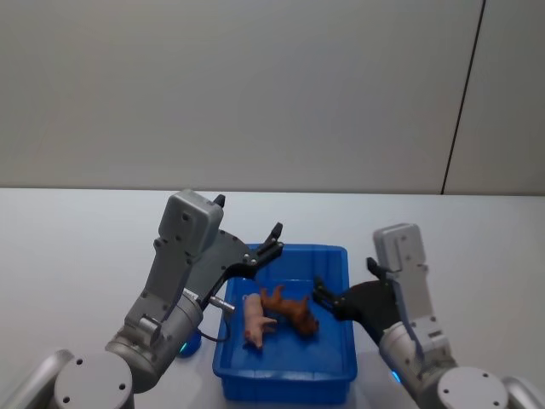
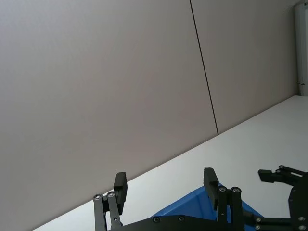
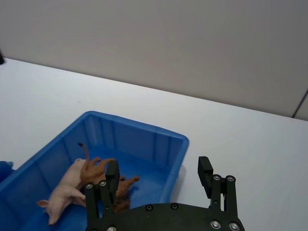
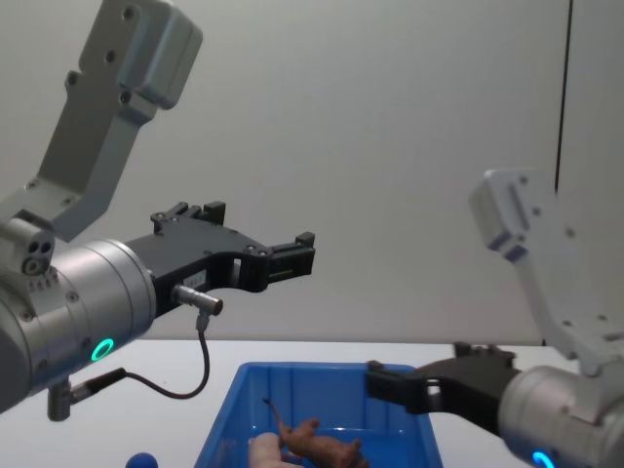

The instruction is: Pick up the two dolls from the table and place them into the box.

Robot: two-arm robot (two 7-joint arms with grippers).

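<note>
The blue box (image 1: 285,388) is seen on the white tabletop (image 1: 68,247), well short of its far edge and about midway between its left and right sides. Both dolls are found inside the box, lying on its floor and touching: the pale pink doll (image 1: 254,319) toward the left wall and the reddish-brown doll (image 1: 294,313) beside it toward the right wall, its thin tail raised. The left gripper (image 1: 274,240) is held high above the box's far left corner; its fingers (image 2: 210,180) are spread wide and nothing is held between them. The right gripper (image 1: 318,291) is held low over the box's right rim, close to the brown doll, its fingers (image 3: 205,168) likewise parted and empty. A small blue ball (image 1: 189,343) is seen on the tabletop just outside the box's left wall.
</note>
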